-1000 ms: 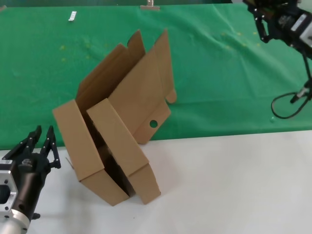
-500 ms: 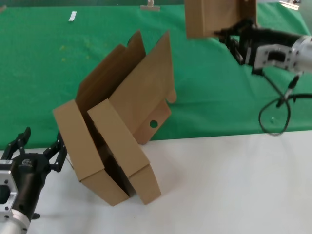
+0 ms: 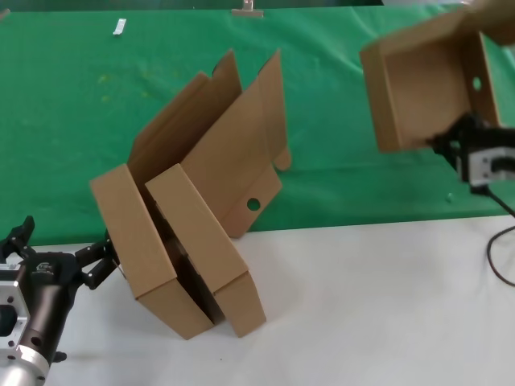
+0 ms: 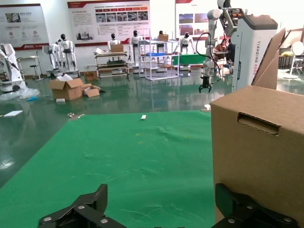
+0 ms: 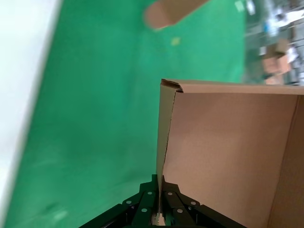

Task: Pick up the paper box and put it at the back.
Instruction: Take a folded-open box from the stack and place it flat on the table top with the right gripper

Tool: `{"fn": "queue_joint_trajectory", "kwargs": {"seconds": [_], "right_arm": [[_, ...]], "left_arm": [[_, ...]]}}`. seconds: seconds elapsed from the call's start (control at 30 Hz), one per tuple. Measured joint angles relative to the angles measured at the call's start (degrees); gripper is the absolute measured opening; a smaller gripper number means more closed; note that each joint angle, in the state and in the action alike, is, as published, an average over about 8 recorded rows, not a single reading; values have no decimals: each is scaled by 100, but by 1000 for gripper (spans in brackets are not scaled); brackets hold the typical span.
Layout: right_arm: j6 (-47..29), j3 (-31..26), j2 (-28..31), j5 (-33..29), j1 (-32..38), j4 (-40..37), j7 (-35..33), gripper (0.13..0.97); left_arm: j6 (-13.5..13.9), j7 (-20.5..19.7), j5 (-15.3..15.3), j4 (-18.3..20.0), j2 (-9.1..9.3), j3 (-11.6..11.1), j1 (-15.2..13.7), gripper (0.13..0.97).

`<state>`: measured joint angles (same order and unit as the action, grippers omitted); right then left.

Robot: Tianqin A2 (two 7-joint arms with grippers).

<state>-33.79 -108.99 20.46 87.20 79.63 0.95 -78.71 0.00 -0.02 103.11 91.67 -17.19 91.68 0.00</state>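
Note:
The paper box [image 3: 418,88], an open brown cardboard tray with a small round hole in its flap, hangs tilted in the air over the green cloth [image 3: 80,121] at the right. My right gripper [image 3: 452,145] is shut on the box's side wall. The right wrist view shows its fingers [image 5: 161,209] pinching the thin wall [image 5: 164,133]. My left gripper [image 3: 60,249] is open and empty at the lower left, just beside the nested pair of brown boxes [image 3: 185,241]. In the left wrist view its fingers [image 4: 161,199] are spread wide, with a box side [image 4: 259,152] next to one finger.
The nested pair leans across the border between green cloth and white tabletop [image 3: 362,305]. A black cable [image 3: 495,257] hangs from the right arm. A small white tag [image 3: 120,26] lies at the cloth's far edge.
The right arm has brought the paper box into view and carried it down and to the right. The left gripper's fingers have spread from nearly together to wide open.

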Motion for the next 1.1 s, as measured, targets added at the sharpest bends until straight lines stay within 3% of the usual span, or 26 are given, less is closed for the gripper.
{"fn": "queue_joint_trajectory", "kwargs": {"seconds": [0.2, 0.33, 0.6, 1.1], "right_arm": [[-109, -272, 146, -295, -134, -18, 362, 153], [-129, -427, 137, -465, -152, -23, 597, 153], [75, -674, 25, -737, -91, -31, 992, 152], [39, -759, -84, -852, -66, -26, 1573, 189]], "left_arm": [[0, 0, 0, 0, 0, 0, 0, 838], [0, 0, 0, 0, 0, 0, 0, 838], [0, 0, 0, 0, 0, 0, 0, 935], [0, 0, 0, 0, 0, 0, 0, 966]]}}
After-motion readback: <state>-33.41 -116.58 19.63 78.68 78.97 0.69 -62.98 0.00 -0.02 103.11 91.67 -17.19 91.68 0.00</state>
